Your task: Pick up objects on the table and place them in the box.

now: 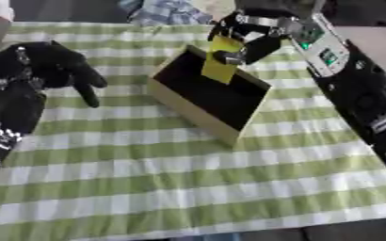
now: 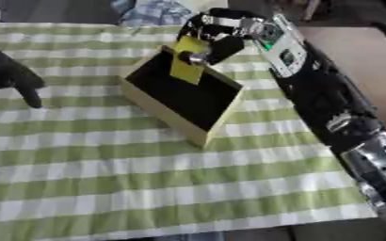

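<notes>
A shallow wooden box (image 1: pixel 173 96) with a dark inside lies askew on the green-and-white checked cloth. Over its far rim my right hand (image 1: pixel 247 38) is shut on a flat yellow object (image 1: pixel 221 60), which hangs upright, its lower edge above the box. My right arm reaches in from the right side. My left hand (image 1: pixel 54 66) hovers above the cloth to the left of the box, fingers relaxed and pointing toward it, holding nothing.
The checked tablecloth (image 1: pixel 188 179) covers the table down to its near edge. A brown surface (image 2: pixel 353 52) shows past the cloth's right side. Crumpled blue-and-white fabric (image 1: pixel 170 13) lies beyond the far edge.
</notes>
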{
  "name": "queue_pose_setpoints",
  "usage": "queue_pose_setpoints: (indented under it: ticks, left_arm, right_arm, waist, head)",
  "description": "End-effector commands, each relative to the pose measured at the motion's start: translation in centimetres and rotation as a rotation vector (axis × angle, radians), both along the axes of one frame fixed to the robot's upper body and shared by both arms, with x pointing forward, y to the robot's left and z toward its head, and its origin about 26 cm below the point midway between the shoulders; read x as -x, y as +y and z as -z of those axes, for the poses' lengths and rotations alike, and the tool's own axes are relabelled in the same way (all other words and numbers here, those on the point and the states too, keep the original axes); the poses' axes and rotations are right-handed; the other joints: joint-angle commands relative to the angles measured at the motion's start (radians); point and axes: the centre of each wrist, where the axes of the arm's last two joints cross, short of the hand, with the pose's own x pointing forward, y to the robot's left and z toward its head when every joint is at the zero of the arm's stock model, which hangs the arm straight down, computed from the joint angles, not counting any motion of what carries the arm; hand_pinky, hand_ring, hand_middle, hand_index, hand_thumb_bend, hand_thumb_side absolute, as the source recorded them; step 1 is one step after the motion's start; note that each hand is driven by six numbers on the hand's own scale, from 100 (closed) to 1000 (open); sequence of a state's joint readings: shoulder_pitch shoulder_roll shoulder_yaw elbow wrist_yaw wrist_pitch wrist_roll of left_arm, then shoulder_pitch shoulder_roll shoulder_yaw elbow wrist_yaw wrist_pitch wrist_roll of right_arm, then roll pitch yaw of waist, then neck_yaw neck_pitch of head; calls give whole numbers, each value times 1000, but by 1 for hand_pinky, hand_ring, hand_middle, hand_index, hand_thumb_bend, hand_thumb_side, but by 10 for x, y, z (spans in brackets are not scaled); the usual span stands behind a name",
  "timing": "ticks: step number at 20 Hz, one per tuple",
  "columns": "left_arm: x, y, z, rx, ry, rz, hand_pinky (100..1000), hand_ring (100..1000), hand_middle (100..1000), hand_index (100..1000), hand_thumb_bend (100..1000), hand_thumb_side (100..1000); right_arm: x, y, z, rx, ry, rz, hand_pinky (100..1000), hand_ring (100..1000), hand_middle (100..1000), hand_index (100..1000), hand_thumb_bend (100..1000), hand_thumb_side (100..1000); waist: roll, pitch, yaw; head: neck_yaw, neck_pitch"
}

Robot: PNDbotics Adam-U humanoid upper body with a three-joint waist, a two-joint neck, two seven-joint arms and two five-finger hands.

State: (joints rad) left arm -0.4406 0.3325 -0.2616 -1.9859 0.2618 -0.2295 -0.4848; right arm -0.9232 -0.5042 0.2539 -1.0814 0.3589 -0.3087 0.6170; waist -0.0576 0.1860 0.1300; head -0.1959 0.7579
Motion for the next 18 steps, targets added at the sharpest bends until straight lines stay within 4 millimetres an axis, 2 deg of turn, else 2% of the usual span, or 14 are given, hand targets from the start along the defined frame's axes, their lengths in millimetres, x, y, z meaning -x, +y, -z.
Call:
queue_pose_setpoints:
  ticks: [1,7,12,14,18]
  left_arm:
    - [2,0,-8,4,-25,6,535,687,631,815,100,623]
    - [2,-1,-8,3,-24,10,535,687,631,815,100,625]
    - [2,-2,-9,2,-26,12,536,687,631,815,100,627]
    - [2,-2,-9,2,-27,14,536,687,631,815,100,627]
    - [2,-2,-8,1,-26,15,536,686,631,815,100,628]
  right_arm:
    - [1,1,-11,12,-29,-16,392,382,414,739,100,536]
    - [2,6,-3,52,-20,-29,412,392,421,739,100,549]
    - [1,8,2,78,-29,-32,456,415,439,748,100,593]
    - [1,10,3,89,-40,-36,510,468,481,761,100,664]
    - [1,12,4,135,-70,-32,599,585,544,783,100,737]
  waist:
    - [4,-13,-1]
    - [5,-11,-1]
    - [6,-12,-1]
    - [6,-12,-1]
    - [6,-12,-1]
  head:
    - [-8,-2]
    - [-8,-9]
    - [-6,-13]
    - [-6,-14]
    - [-6,-15]
